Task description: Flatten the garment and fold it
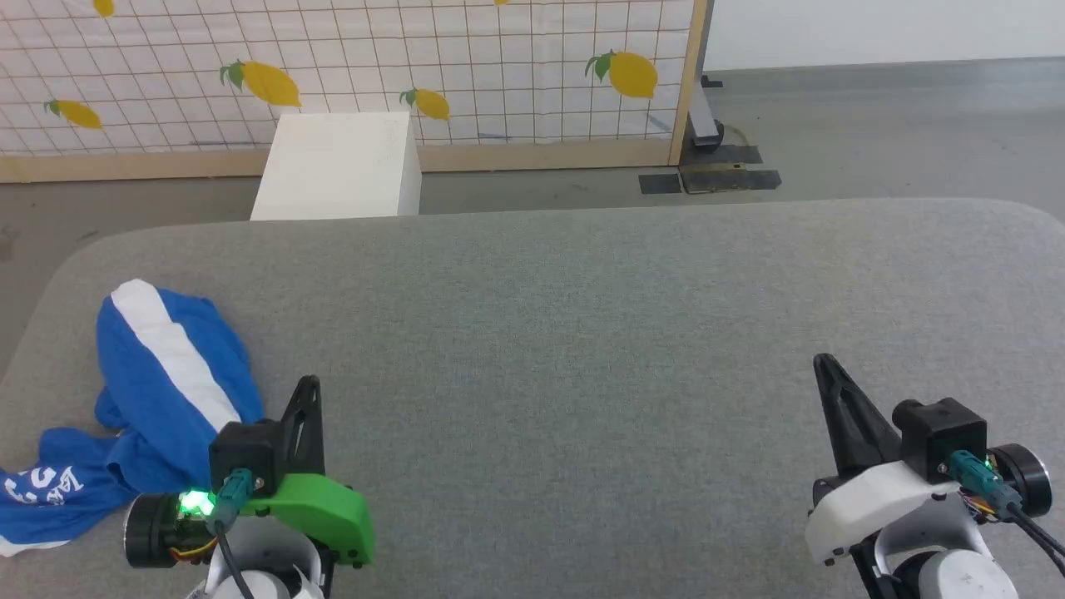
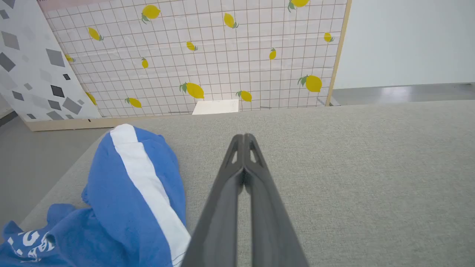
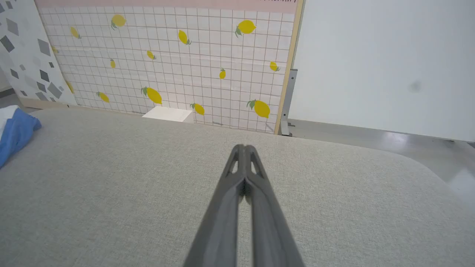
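Crumpled bright blue thin shorts with a broad white stripe and white print, the garment [image 1: 166, 391], sit bunched at the near left edge of the grey fabric-topped table [image 1: 582, 333].

Left gripper [image 1: 309, 387] is clenched and empty, just right of the heap. Right gripper [image 1: 824, 362] is clenched and empty too, well apart at the near right.

Risks:
- Cloth is right at the table's edge, so a sideways tug could drag it off.
- Layers are piled, so a pinch likely grabs several and it won't spread flat.
- Jaws must open first or they just shove the heap.
- The right arm needs a long reach across.
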Motion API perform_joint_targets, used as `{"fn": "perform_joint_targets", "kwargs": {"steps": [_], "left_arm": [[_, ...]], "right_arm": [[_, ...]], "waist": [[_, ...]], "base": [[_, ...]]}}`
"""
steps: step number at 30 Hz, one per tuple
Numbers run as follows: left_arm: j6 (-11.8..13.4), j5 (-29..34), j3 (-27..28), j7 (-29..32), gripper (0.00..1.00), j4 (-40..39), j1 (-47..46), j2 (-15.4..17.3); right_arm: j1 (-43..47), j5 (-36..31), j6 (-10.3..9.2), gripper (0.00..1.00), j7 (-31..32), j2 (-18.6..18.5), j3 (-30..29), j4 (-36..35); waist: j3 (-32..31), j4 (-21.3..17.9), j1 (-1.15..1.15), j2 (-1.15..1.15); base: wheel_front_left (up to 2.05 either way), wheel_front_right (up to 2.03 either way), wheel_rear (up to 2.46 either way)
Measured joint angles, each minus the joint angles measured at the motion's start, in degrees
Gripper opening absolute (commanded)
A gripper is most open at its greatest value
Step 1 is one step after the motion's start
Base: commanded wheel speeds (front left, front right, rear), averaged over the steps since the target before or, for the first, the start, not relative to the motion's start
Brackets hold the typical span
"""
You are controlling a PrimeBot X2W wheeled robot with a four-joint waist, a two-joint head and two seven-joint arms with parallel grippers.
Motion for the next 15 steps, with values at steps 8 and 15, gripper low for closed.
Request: {"fn": "perform_joint_targets", "kwargs": {"steps": [8, 15], "left_arm": [[0.00, 0.00, 0.00, 0.00, 0.00, 0.00, 0.00, 0.00], [-0.01, -0.09, -0.14, 0.00, 1.00, 0.01, -0.02, 0.01]], "right_arm": [[0.00, 0.00, 0.00, 0.00, 0.00, 0.00, 0.00, 0.00], [-0.01, 0.01, 0.00, 1.00, 0.00, 0.00, -0.03, 0.04]], "waist": [[0.00, 0.00, 0.00, 0.00], [0.00, 0.00, 0.00, 0.00]], "base": [[0.00, 0.00, 0.00], [0.00, 0.00, 0.00]]}}
